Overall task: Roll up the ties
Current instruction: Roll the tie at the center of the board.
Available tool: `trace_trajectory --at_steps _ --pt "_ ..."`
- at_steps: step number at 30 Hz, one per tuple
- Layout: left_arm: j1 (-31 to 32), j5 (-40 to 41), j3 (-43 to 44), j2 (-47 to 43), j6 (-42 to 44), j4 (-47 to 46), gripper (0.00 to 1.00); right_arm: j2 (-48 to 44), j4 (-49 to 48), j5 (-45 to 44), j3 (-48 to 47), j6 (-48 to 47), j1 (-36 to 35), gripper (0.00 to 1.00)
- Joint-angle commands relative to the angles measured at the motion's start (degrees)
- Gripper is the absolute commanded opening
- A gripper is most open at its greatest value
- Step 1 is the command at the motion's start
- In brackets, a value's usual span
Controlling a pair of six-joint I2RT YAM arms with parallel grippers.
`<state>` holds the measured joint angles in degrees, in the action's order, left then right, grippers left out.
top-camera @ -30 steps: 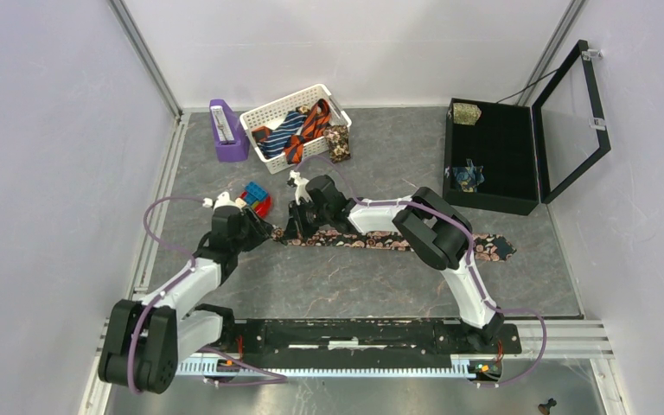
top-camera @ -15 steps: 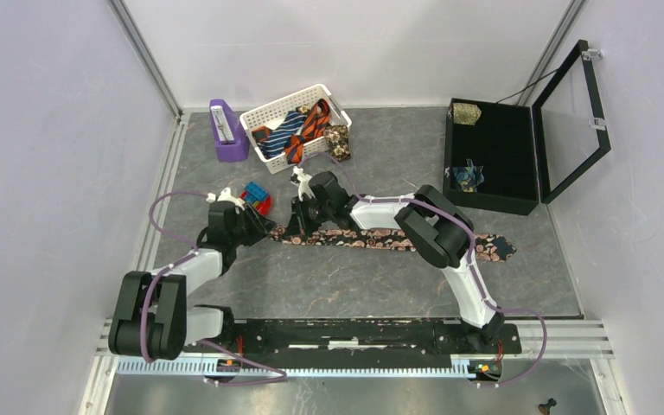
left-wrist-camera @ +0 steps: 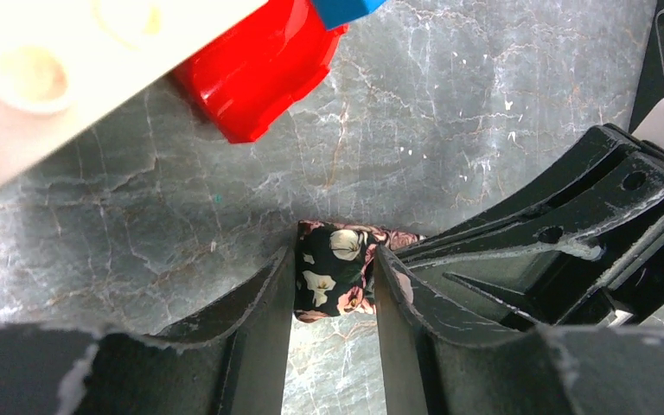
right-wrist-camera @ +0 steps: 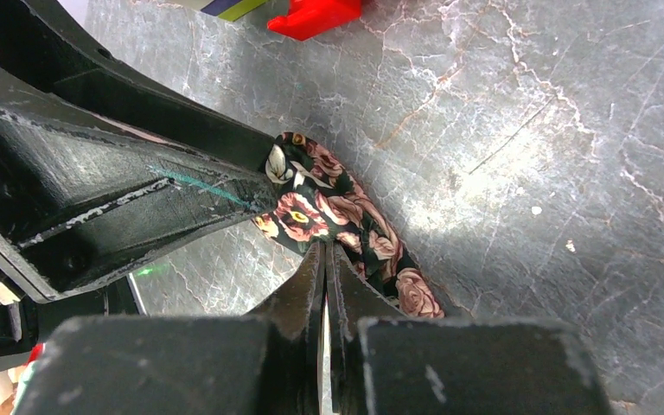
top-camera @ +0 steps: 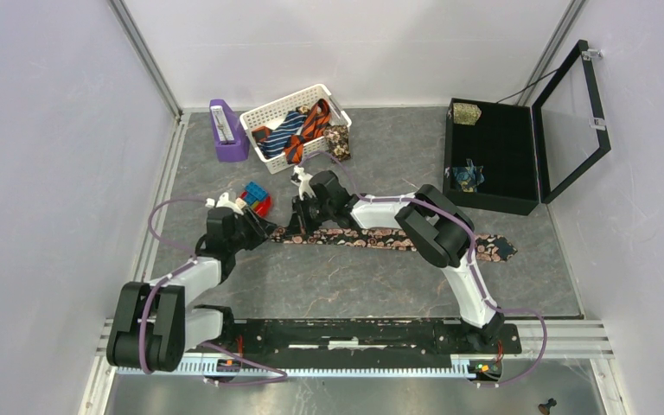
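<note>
— Fingers (left-wrist-camera: 264,320) of the left gripper (left-wrist-camera: 335,259), what are they doing?

— They are part open around the curled-up end of the flowery tie (left-wrist-camera: 333,281). One finger is on each side, not yet closed on the cloth.

— And the right gripper (right-wrist-camera: 324,251)?

— Its fingers (right-wrist-camera: 307,294) are pressed tight together. The tips sit against the tie's edge, just beside the curl. I cannot tell if a bit of cloth is nipped between them.

— Where does the rest of the tie go?

— It lies flat on the grey table (top-camera: 328,285) and runs off to the right of both grippers. The right arm (top-camera: 432,229) reaches over it and hides part of it from above.

— What is close by?

— Toy blocks (top-camera: 256,199). The red block (left-wrist-camera: 255,73) sits just past the left fingers and does not touch the tie. The right gripper's black body crowds in right beside the left fingers.

— Anything farther off?

— A white basket (top-camera: 270,112) stands well past the fingers. A navy striped tie (top-camera: 284,131) and an orange striped tie (top-camera: 313,119) lie in it. A tan flowery tie (top-camera: 338,143) hangs over its side. A purple box (top-camera: 227,130) is next to it. Far to the right of the fingers is a black case (top-camera: 506,147) with its lid up. An olive-gold tie (top-camera: 465,112) and a teal tie (top-camera: 467,175) sit in separate compartments.
</note>
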<state>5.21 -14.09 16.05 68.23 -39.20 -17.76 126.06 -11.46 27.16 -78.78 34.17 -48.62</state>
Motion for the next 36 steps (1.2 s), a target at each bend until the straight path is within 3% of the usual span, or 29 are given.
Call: trace_trajectory --at_steps 1,13,21,29,36 --pt "-0.29 -0.2 -2.39 -2.27 -4.24 -1.75 0.45 -1.8 -0.92 0.78 -1.2 -0.14 -0.55 0.04" --pt "-0.26 3.81 -3.21 -4.48 -6.6 1.75 0.5 -1.76 -0.97 0.71 -1.01 0.42 -1.83 0.04" --pt "-0.25 2.42 -3.91 -3.11 -6.15 -1.04 0.4 -1.76 -1.35 0.54 -0.77 0.68 -1.82 0.04" --pt "-0.18 0.75 -3.88 0.13 -5.89 -4.0 0.36 -1.42 -1.49 0.57 -0.59 0.6 -1.83 0.04" --pt "-0.16 -0.05 -3.76 2.08 -5.39 -6.19 0.19 -1.33 -1.72 0.53 -0.5 0.67 -1.83 0.04"
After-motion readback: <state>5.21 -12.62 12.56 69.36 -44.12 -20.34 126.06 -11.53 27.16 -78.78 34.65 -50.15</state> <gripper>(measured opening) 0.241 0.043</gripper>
